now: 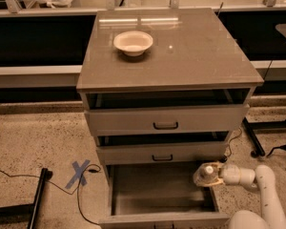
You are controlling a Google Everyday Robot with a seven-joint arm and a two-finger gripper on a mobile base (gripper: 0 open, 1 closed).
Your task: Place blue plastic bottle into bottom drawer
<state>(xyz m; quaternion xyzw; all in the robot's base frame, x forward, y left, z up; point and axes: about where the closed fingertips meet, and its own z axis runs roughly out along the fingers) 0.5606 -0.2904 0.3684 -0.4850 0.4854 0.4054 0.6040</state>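
Grey cabinet (166,120) with three drawers fills the middle of the frame, and a cream bowl (133,42) sits on its counter (200,56) at upper centre. The two upper drawers are slightly ajar. The bottom drawer (157,194) is pulled well out at lower centre, and nothing shows on its floor.

At lower right, a white arm (268,190) reaches in from the frame's corner. Its gripper (211,177) hangs over the drawer's right side wall, near the back corner. The fingers appear to pinch the bottle (204,174), whose white cap faces up towards the camera. The bottle looks to be held above the drawer's right edge, not yet clearly inside it.

To do this step well, the bottle should probably go left towards the middle of the frame until it is fully over the drawer floor. It should then go down close to the floor before the fingers spread, so it neither catches the side wall nor rolls.
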